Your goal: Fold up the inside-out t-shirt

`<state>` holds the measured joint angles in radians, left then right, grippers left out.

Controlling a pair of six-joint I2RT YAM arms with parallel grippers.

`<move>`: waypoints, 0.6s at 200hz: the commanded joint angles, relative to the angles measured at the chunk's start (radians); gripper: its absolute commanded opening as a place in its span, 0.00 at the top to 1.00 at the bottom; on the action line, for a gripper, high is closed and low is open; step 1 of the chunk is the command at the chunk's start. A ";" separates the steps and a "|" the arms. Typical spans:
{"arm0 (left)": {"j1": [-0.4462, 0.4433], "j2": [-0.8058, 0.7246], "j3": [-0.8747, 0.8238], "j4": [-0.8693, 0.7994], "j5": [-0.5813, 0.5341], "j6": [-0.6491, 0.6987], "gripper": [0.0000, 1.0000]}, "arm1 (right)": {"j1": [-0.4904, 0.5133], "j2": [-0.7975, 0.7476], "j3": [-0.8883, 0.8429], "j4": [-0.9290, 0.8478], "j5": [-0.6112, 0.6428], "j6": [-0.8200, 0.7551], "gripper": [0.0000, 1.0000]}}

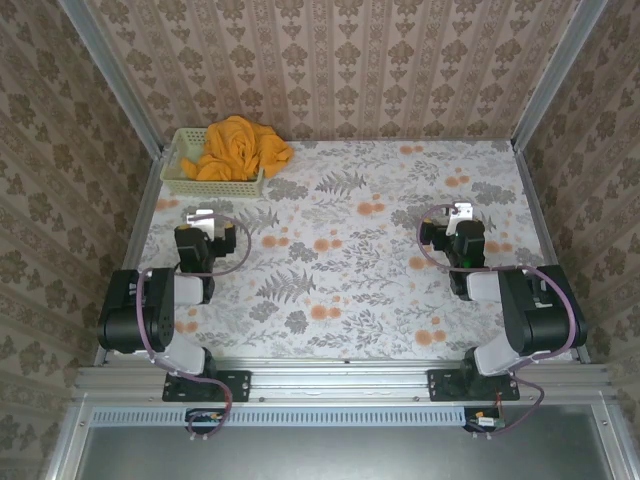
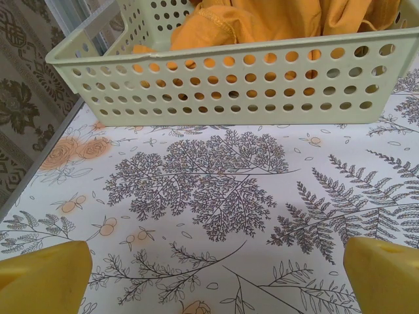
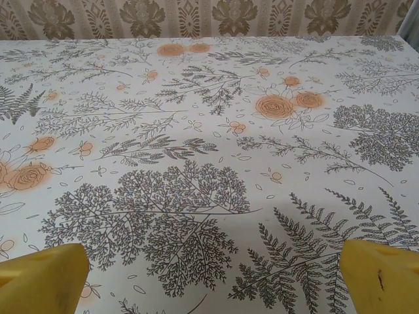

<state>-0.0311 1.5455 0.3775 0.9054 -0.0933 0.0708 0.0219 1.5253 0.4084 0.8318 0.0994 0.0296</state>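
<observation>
Though untidy, t-shirt [image 1: 240, 148] inside mesh basket [image 1: 215, 187]

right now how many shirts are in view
1. The shirt lies bunched in the basket at the table's far left corner, spilling over its right end. More cloth could be hidden under the heap.

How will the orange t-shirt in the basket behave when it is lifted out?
The t-shirt lies bunched in soft folds, so it will probably hang limp and unfurl. It spills over the basket rim, so it might drag the light-looking basket along.
</observation>
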 commanded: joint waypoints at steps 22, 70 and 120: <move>0.005 0.000 0.019 -0.016 0.017 -0.020 0.00 | 0.000 0.008 -0.003 0.029 0.000 0.012 0.00; 0.005 0.001 0.018 -0.013 0.017 -0.020 0.00 | 0.000 0.007 -0.003 0.030 0.000 0.012 0.00; 0.008 0.000 0.018 -0.014 0.025 -0.023 0.00 | 0.000 0.006 -0.003 0.031 0.000 0.012 0.00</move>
<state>-0.0311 1.5455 0.3775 0.9054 -0.0856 0.0708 0.0219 1.5253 0.4084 0.8318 0.0994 0.0296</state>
